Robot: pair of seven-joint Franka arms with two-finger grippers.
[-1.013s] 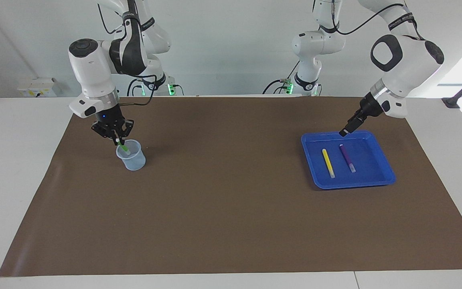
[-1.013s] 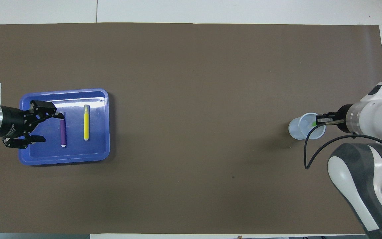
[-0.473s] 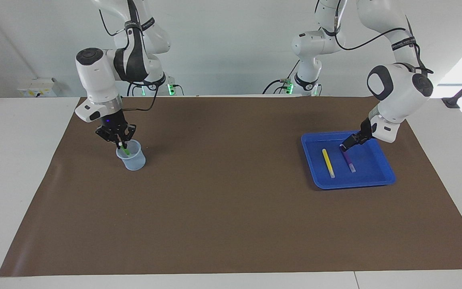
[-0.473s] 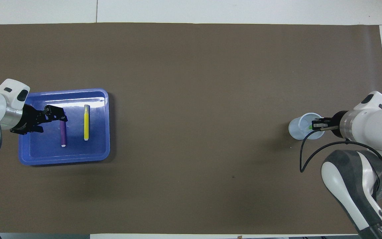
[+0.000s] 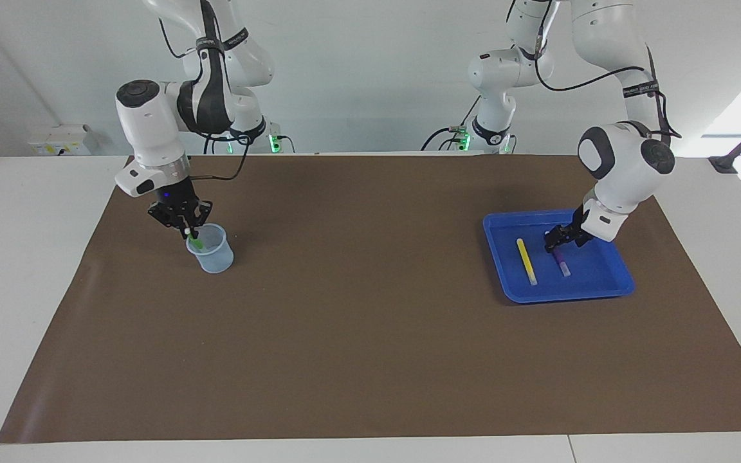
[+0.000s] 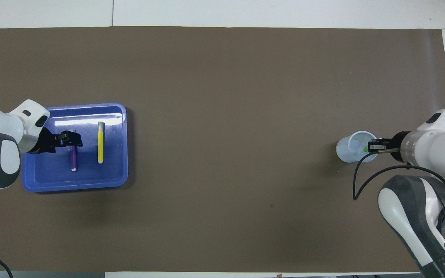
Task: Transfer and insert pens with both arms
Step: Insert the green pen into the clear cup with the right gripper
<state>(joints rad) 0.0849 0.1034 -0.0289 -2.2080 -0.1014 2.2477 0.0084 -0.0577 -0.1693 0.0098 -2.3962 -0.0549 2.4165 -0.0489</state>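
Observation:
My right gripper (image 5: 188,233) (image 6: 370,146) is shut on the green pen (image 5: 194,243) (image 6: 365,148). It holds the pen tilted at the rim of a translucent bluish cup (image 5: 211,251) (image 6: 352,148), with the pen's lower end inside. The cup stands at the right arm's end of the table. My left gripper (image 5: 556,244) (image 6: 73,141) is coming down to the blue tray (image 5: 602,283) (image 6: 91,175) and open, just above the purple pen (image 5: 563,265) (image 6: 73,160). The yellow pen (image 5: 525,260) (image 6: 100,143) lies beside the purple one in the tray.
A brown mat (image 5: 370,334) (image 6: 222,96) covers the white table. The green-lit bases (image 5: 493,96) of my own two arms stand at the robots' end of the table.
My left gripper has come down from above the tray's rim to just over the purple pen, with its wrist turned. My right gripper has shifted only slightly at the cup, still holding the green pen.

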